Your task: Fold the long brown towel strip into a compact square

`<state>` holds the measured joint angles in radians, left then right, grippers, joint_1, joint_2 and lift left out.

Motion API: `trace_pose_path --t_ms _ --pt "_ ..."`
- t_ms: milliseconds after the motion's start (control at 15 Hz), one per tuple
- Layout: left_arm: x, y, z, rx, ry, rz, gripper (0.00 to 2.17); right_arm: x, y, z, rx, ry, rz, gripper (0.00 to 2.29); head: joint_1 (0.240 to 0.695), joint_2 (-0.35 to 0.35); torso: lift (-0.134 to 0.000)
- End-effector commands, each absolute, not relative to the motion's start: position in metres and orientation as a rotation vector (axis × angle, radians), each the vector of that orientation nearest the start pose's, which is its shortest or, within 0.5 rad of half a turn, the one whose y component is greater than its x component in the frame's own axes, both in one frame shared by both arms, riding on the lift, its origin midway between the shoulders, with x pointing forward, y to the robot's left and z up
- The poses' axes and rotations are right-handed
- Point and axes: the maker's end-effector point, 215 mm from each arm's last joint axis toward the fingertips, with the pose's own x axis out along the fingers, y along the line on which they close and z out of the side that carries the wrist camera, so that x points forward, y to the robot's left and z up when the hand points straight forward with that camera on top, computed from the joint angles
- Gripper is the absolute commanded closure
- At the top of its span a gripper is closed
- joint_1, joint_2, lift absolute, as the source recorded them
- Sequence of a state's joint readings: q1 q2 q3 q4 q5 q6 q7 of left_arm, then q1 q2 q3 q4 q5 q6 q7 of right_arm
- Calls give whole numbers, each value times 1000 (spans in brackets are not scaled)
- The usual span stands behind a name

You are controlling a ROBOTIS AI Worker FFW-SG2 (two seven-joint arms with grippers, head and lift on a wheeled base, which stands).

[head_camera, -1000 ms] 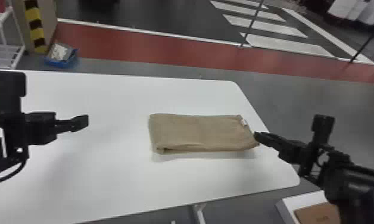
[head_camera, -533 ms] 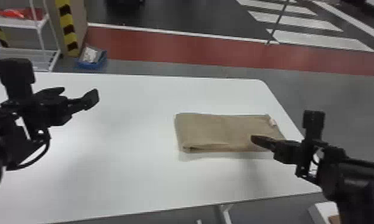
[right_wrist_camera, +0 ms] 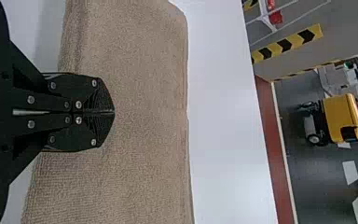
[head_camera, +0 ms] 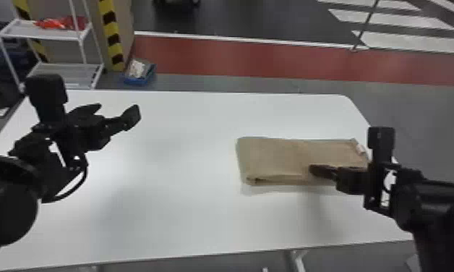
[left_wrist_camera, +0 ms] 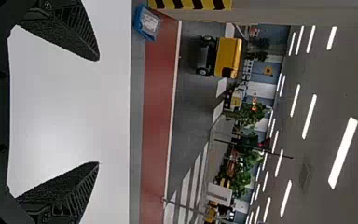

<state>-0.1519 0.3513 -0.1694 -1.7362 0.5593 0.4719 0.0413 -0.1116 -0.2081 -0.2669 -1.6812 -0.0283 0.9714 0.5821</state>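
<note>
The brown towel (head_camera: 273,155) lies flat on the white table, folded into a wide rectangle with a small white tag at its far right corner. My right gripper (head_camera: 312,170) is over the towel's near part, right of its middle. In the right wrist view the right gripper (right_wrist_camera: 113,112) is shut with nothing between its fingers, in front of the towel (right_wrist_camera: 140,93); whether it touches the cloth I cannot tell. Over the table's left part is my left gripper (head_camera: 118,109), away from the towel. The left wrist view has the left gripper (left_wrist_camera: 98,111) wide open.
The white table (head_camera: 172,202) extends around the towel, its right edge close beyond the cloth. Behind the table's far left stand a white rack (head_camera: 52,34) and a striped post (head_camera: 111,36), with a blue box (head_camera: 139,75) on the floor.
The head view has swung left, so the table appears farther right. My right gripper has moved left from the towel's right edge to over the cloth. The left gripper's two fingers now show apart.
</note>
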Motion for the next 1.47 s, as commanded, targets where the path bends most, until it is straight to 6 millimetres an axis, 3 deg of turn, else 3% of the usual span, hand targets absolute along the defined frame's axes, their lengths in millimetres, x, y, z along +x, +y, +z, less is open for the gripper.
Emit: trace_pose_path --t_ms 0,600,867,1400 --pt "619 205 -319 -137 251 -242 90 549 -325 -447 169 706 251 2115 695 -129 -120" --pt "620 216 -316 -143 245 -234 90 571 -280 -455 185 751 312 2115 695 -73 -120" --pt "618 216 -318 -150 247 -235 90 588 -250 -449 178 756 346 2111 695 -50 -120" --pt "615 229 -322 -154 252 -220 83 603 -197 -457 188 793 413 2111 695 14 -120"
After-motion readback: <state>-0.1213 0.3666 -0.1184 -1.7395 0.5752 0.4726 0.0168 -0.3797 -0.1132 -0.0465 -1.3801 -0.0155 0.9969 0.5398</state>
